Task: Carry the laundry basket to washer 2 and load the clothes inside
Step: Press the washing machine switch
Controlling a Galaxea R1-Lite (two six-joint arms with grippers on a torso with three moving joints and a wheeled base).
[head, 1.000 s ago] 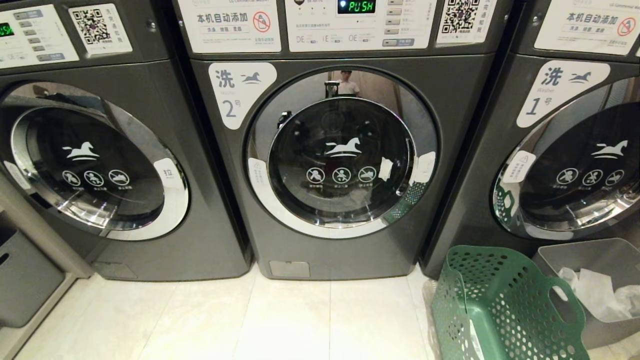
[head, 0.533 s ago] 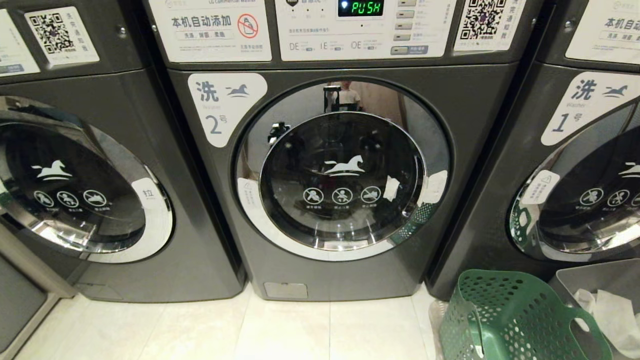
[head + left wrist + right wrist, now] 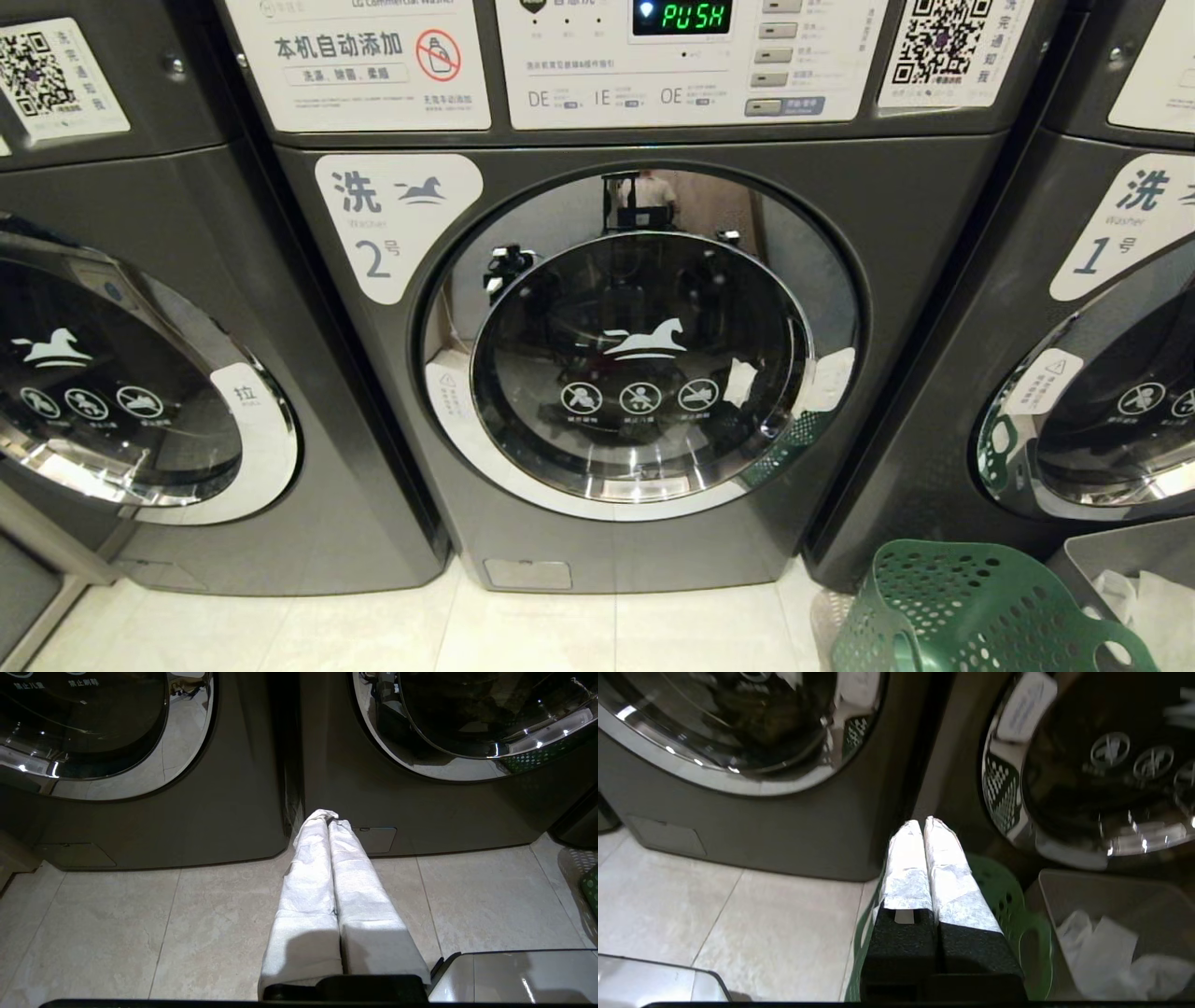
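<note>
Washer 2 [image 3: 644, 308] fills the middle of the head view, its round chrome-rimmed door closed and its display reading PUSH. The green laundry basket [image 3: 971, 607] stands on the floor at the lower right, before the gap between washer 2 and washer 1. No clothes show in it; its inside is mostly out of view. My right gripper [image 3: 923, 822] is shut and empty, its white-wrapped fingers held over the basket [image 3: 1008, 891]. My left gripper [image 3: 328, 815] is shut and empty, low above the floor before the seam left of washer 2 [image 3: 420, 788].
Washer 1 [image 3: 1102, 308] stands to the right and a third washer [image 3: 140, 373] to the left. A grey solid bin [image 3: 1134, 583] with white material sits beside the basket. Pale floor tiles [image 3: 560, 635] lie before washer 2. A person shows reflected in the door rim.
The whole head view has shifted: the washers appear larger and lower, and the basket has slid toward the bottom right corner. The camera moved closer; the things themselves stayed put.
</note>
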